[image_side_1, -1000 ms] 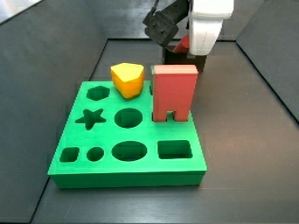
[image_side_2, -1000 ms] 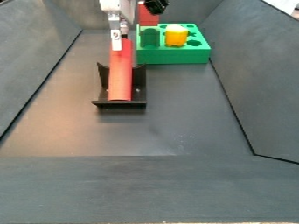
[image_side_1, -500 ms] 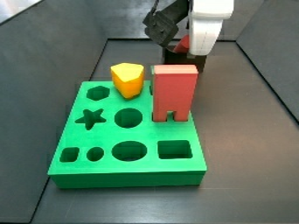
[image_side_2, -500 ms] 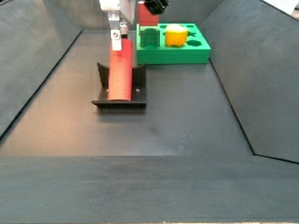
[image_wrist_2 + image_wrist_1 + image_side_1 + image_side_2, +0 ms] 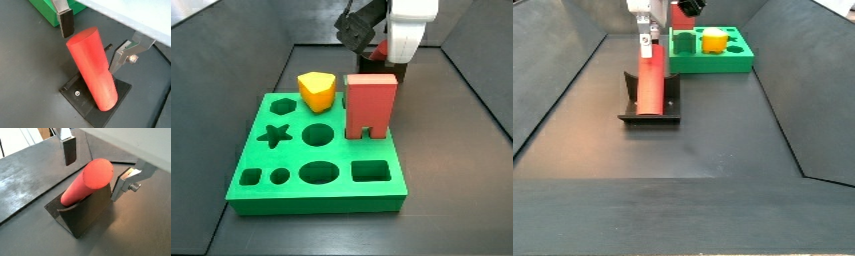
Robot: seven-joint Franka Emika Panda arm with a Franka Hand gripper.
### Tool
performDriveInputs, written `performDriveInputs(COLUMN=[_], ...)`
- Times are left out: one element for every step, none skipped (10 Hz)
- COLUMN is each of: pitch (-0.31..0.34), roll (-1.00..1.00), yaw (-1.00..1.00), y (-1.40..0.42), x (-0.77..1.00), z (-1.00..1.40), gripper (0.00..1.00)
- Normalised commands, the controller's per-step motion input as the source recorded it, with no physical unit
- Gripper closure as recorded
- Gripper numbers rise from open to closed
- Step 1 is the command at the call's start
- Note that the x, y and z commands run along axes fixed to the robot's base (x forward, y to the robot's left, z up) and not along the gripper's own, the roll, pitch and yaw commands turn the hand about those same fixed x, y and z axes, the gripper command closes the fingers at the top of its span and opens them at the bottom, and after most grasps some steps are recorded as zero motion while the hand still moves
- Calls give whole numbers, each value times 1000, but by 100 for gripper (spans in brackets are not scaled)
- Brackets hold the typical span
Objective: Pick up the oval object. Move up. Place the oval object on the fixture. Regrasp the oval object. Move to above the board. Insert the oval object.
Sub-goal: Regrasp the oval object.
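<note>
- We see the oval object (image 5: 91,67), the long red peg, leaning in the fixture (image 5: 87,97), its lower end seated on the base plate and its upper end tilted up toward the wrist.
- In both wrist views the gripper (image 5: 100,158) stands over the peg's upper end with its jaws apart: one dark-padded finger (image 5: 69,150) is on one side and the other finger (image 5: 125,182) on the opposite side, each with a visible gap to the red surface.
- So the peg is held by the fixture alone, not by the gripper.
- Comparing the side views with those of a second ago and half a second ago, we find nothing shifted: the arm, the peg and the fixture (image 5: 651,108) sit just as they did.
- We take that stillness to mean the placing step is done and the arm is pausing before the regrasp; the fingers already straddle the peg (image 5: 652,78), so closing looks like the next call.
- The board (image 5: 318,155) lies well apart from the fixture, with the yellow peg (image 5: 317,89) and the red arch block (image 5: 372,102) standing in it.
- From the side view by the board the gripper is in plain view above the red arch block, which partly hides the fixture and peg.
- We judge moving above the board and insertion remain ahead.
</note>
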Motion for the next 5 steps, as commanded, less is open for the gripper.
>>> performDriveInputs(pitch=[205,205,205,205,205], roll=[-44,-44,-44,-44,-44], yaw=[63,63,63,63,63], y=[-10,-10,-10,-10,-10], x=[78,78,78,78,78], z=[2,2,2,2,2], gripper=[0,0,0,0,0])
